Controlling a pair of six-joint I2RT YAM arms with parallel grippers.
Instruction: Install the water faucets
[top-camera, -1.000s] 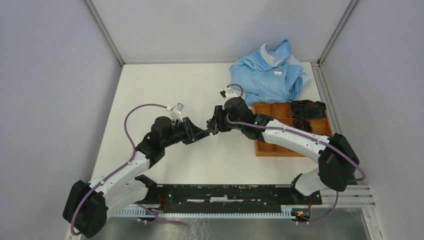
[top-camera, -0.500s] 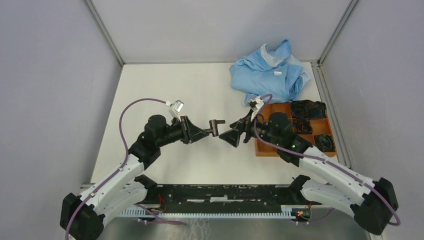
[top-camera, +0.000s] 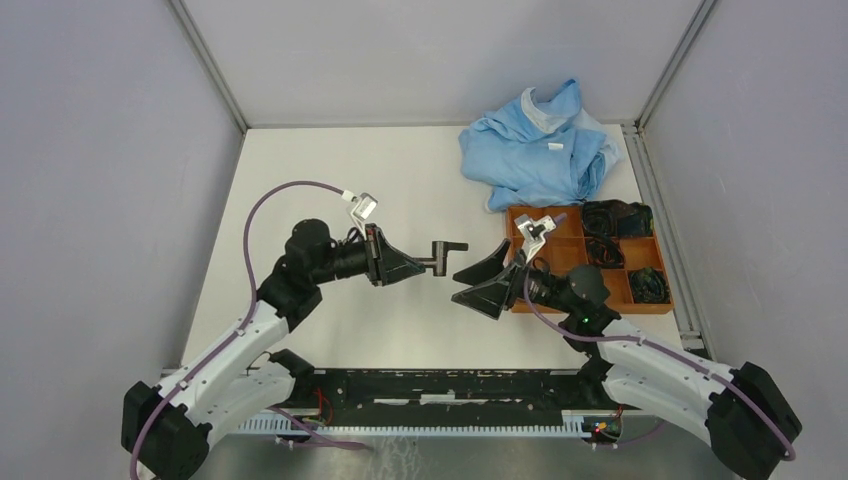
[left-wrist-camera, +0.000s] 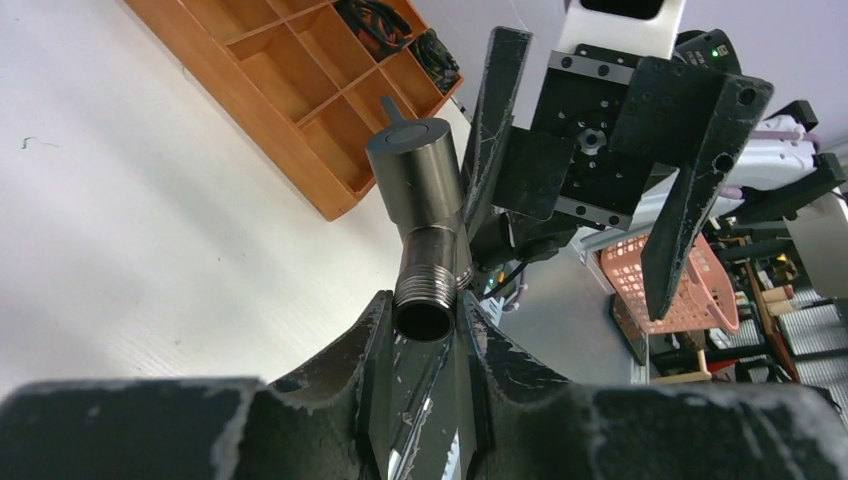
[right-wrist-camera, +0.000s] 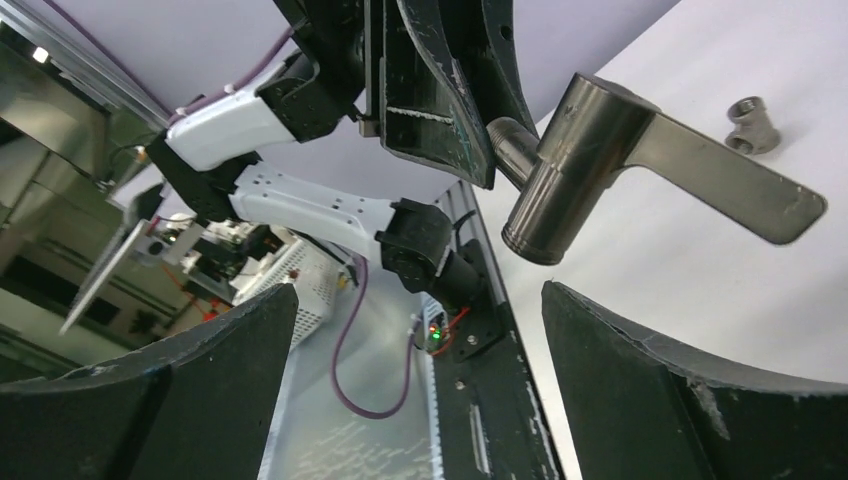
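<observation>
A: right gripper (top-camera: 458, 286) backed off and sprang open since a second ago. Left side?
B: left gripper (top-camera: 420, 262) clamped on the faucet (top-camera: 447, 250) by its threaded end, mid-air. Long axis runs rightward, lever leading.
A: And right?
B: Jaws wide, empty, near it. Two pieces: that one, plus a T fitting (right-wrist-camera: 752, 125) on the table (top-camera: 330, 180).

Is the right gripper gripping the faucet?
No, the right gripper stands wide open, clear of the faucet that the left gripper holds.
</observation>
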